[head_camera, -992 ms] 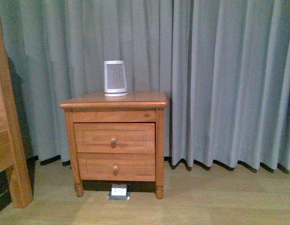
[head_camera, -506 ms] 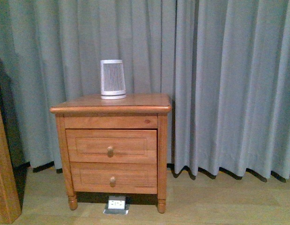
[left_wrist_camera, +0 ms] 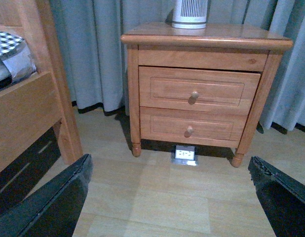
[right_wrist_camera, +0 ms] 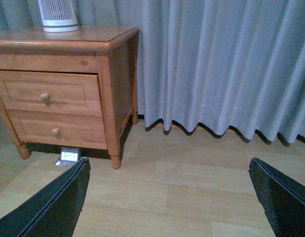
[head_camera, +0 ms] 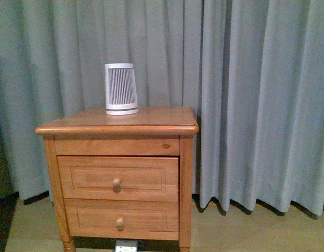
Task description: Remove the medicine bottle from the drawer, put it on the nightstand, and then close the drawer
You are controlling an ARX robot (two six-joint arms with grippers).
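Left of the nightstand (head_camera: 117, 128) stands a plain wooden post frame (left_wrist_camera: 54, 84), square-edged and honey-brown, with a checked cloth (left_wrist_camera: 7, 42) lying on it at the far side from the nightstand. The left pincer (left_wrist_camera: 170, 159) hangs low in front of the nightstand, its two dark, matte fingers (left_wrist_camera: 58, 202) spread wide with nothing between them. The nightstand itself is smooth, glossy honey-brown wood with a flat top, a rounded rim and short turned feet. It stands upright, facing the robot. On its top, toward the back and left of middle, sits a white tapered cylinder (head_camera: 120, 89) with grey vertical ribs, upright and narrower at the top. Below the top is the drawer (head_camera: 88, 178), a framed panel front with one round wooden knob (head_camera: 116, 185). Its long axis runs level, its face points at the robot, and it looks pushed in. The lower drawer (head_camera: 88, 223) beneath it is alike, with a slightly shorter front. A small white socket plate (left_wrist_camera: 184, 154) lies on the pale plank floor (right_wrist_camera: 192, 197) under the nightstand. The medicine bottle shows in no view, so its place and axis cannot be told. Behind and right of the nightstand, a grey-blue curtain (head_camera: 246, 105) hangs in soft vertical folds to the floor. The right pincer (right_wrist_camera: 168, 160) is low, to the right of the nightstand, spread wide and empty.
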